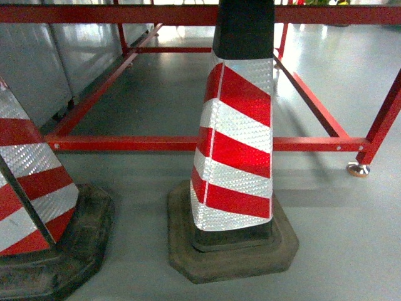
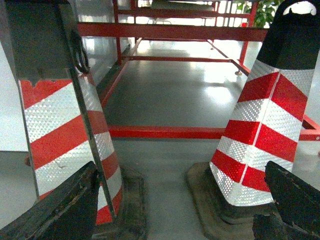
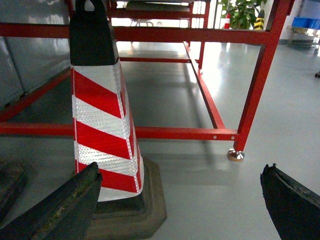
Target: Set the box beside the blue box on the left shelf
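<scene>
We see both grippers, left and right, released, empty, low over floor; cones ahead, no box, shelf close yet.

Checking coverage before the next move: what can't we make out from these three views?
- Blue box: right wrist view, small, far off; left shelf: in no view.
- Left cone: head view, cut by the left edge.
- Right cone top: cut by the head view's top edge.
- Red frame: upper part out of frame.
- Plant: right wrist view, small, behind the frame.
</scene>
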{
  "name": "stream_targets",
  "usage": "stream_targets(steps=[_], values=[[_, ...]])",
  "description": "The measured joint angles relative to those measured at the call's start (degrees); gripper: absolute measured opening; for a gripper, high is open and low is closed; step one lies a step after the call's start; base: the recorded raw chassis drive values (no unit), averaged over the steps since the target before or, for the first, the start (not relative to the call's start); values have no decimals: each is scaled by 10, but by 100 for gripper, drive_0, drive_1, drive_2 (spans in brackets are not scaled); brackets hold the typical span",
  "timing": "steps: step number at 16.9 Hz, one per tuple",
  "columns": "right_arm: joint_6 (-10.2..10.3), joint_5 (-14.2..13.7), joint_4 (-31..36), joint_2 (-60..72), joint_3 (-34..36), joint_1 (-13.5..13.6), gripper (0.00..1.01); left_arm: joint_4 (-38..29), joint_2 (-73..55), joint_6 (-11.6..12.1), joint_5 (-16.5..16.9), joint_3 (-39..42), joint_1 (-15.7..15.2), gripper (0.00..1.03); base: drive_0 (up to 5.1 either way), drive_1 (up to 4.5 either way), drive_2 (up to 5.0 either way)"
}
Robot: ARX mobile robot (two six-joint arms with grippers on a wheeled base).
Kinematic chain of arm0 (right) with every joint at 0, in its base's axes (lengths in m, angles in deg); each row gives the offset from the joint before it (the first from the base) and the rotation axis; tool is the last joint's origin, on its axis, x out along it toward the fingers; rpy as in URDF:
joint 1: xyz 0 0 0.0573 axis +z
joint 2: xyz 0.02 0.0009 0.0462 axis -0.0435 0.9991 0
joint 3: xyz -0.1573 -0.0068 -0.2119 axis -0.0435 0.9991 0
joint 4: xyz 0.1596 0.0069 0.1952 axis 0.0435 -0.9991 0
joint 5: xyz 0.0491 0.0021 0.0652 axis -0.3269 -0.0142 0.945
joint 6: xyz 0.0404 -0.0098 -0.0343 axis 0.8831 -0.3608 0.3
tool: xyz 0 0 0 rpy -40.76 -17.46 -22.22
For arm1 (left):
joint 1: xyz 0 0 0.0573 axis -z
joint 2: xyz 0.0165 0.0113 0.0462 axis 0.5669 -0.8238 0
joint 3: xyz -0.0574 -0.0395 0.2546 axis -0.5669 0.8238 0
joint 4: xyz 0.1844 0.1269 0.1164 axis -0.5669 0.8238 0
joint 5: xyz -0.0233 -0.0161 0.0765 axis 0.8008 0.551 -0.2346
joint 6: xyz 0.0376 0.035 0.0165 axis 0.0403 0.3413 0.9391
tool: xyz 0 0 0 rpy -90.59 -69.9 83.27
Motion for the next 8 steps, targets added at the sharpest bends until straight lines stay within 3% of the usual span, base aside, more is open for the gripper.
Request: stream_targets(steps=[8], values=[[0, 0, 0, 0, 0, 0, 98, 0, 0, 0, 0, 0, 0, 98, 0, 0, 0]])
